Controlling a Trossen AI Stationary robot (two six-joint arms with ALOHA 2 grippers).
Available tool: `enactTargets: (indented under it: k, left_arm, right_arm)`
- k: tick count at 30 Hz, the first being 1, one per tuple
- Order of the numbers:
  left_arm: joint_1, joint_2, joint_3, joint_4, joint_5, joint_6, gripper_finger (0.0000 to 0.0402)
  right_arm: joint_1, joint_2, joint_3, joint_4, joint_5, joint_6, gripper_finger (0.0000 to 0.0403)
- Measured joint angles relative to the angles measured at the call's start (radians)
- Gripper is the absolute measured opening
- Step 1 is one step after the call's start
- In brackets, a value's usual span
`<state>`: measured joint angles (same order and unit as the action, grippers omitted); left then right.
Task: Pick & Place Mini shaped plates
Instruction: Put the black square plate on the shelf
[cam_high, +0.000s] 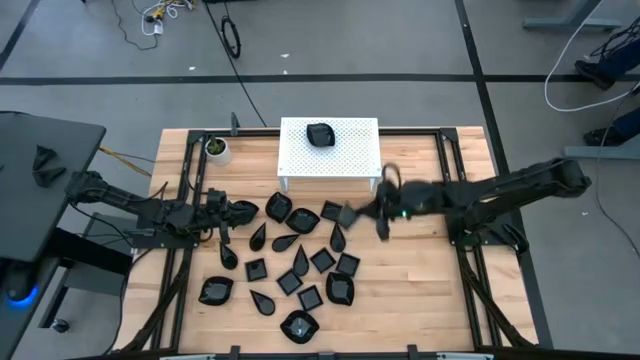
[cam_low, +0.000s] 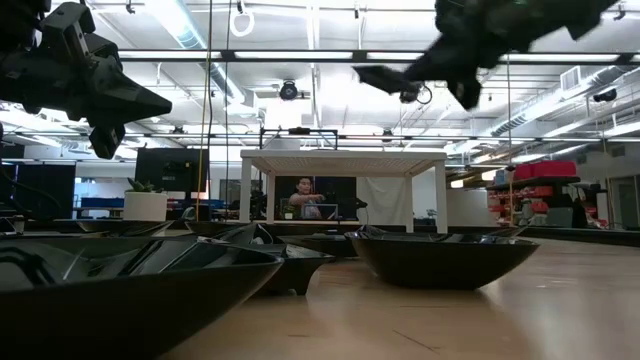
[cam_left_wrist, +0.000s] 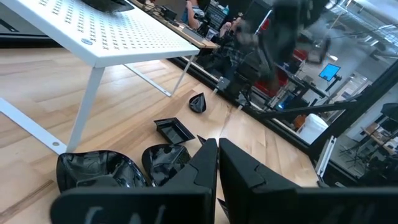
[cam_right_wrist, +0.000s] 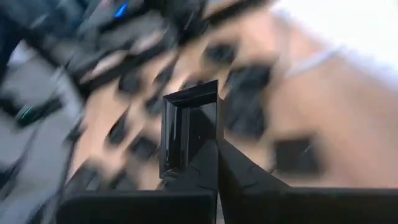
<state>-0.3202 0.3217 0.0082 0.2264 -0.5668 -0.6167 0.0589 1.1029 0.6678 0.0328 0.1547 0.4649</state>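
Note:
Several glossy black mini shaped plates (cam_high: 300, 262) lie scattered on the wooden table in front of a white perforated stand (cam_high: 345, 150). One more plate (cam_high: 319, 134) sits on top of the stand. My right gripper (cam_high: 372, 214) hangs above the spread, shut on a square plate (cam_right_wrist: 186, 127), which also shows high in the low view (cam_low: 385, 78). At the table's left my left gripper (cam_left_wrist: 217, 148) is shut and empty, level, pointing at the nearest plates (cam_left_wrist: 165, 158). My right gripper pinches the square plate by one edge of its rim (cam_right_wrist: 210, 142) between its two fingers. The plate sticks out past the fingertips (cam_low: 420, 68), toward the table's left. It is lifted clear of the table and of the other plates.
A small white cup with a green plant (cam_high: 216, 150) stands at the far left, beside the stand. Black rails (cam_high: 190, 180) run along the table's left and right sides. Bare wood (cam_high: 420, 290) lies near the front right. A person (cam_low: 305, 197) sits in the room behind.

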Motion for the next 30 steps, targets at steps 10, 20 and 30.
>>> enactTargets:
  k: [10, 20, 30]
  left_arm:
    - [0.000, 0.000, 0.000, 0.000, -0.002, 0.000, 0.0021]
    - [0.000, 0.000, 0.000, 0.000, -0.006, 0.001, 0.0021]
    - [0.000, 0.000, 0.000, 0.000, -0.006, 0.000, 0.0021]
  right_arm:
    - [-0.439, 0.058, 0.042, 0.088, 0.158, 0.095, 0.0002]
    - [-0.580, 0.219, 0.041, 0.179, 0.035, 0.222, 0.0002]
    - [-0.596, 0.232, 0.041, 0.175, 0.036, 0.268, 0.0020]
